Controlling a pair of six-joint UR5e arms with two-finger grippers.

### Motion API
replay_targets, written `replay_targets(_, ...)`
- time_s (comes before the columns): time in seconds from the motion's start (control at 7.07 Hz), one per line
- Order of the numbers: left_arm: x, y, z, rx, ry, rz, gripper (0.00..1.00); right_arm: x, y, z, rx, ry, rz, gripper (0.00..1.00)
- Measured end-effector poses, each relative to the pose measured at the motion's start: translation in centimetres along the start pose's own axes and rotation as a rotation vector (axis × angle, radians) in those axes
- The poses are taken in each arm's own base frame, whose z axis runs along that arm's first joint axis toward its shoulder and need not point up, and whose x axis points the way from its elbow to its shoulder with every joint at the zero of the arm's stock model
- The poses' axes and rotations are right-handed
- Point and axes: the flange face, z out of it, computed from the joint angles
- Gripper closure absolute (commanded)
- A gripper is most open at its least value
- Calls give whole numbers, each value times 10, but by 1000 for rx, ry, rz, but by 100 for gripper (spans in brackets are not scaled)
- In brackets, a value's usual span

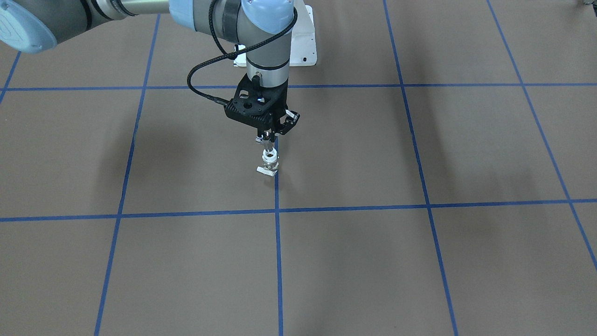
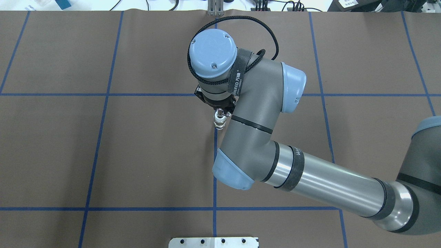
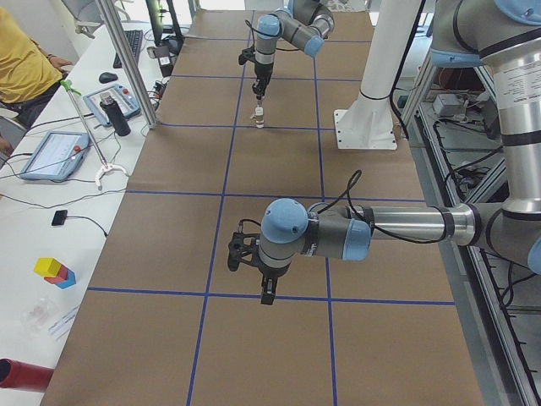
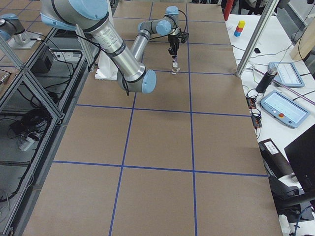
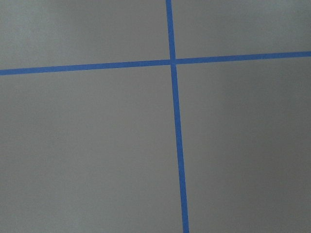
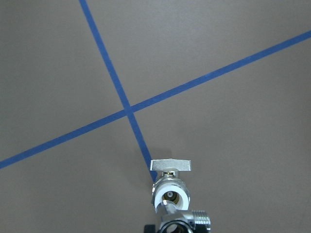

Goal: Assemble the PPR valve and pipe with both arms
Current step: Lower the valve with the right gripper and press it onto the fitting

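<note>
**Right claw clamped on the valve top, left arm far off: the grip is your weak point.**
Your right gripper [image 1: 267, 142] is closed on the upper end of the PPR valve [image 1: 269, 161]. The valve is held upright at a blue tape line [image 1: 277, 196] mid-table [image 1: 419, 261], with its handle tab [image 6: 170, 165] lowest, at or just off the surface. The left gripper [image 3: 266, 294] hangs well apart over bare table, and I can't tell whether it's open or closed. I can't pick out the pipe as a separate piece. Risks: a narrow pinch on a smooth fitting lets it twist or slip, the tab could snag and tip it, and off-axis mating would jam.
</note>
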Motion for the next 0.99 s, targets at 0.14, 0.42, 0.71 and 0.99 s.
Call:
replay_targets(0.14, 0, 0, 0, 0, 0, 0, 0, 0, 3, 4, 6, 9, -1, 100)
replay_targets(0.42, 0, 1, 0, -1, 0, 0, 0, -3, 12, 9, 10, 18, -9, 100)
replay_targets(0.71, -1, 1, 1, -2, 0, 0, 0, -5, 16, 14, 18, 25, -15, 100)
replay_targets(0.99, -1, 1, 1, -2, 0, 0, 0, -5, 19, 18, 20, 32, -20, 100)
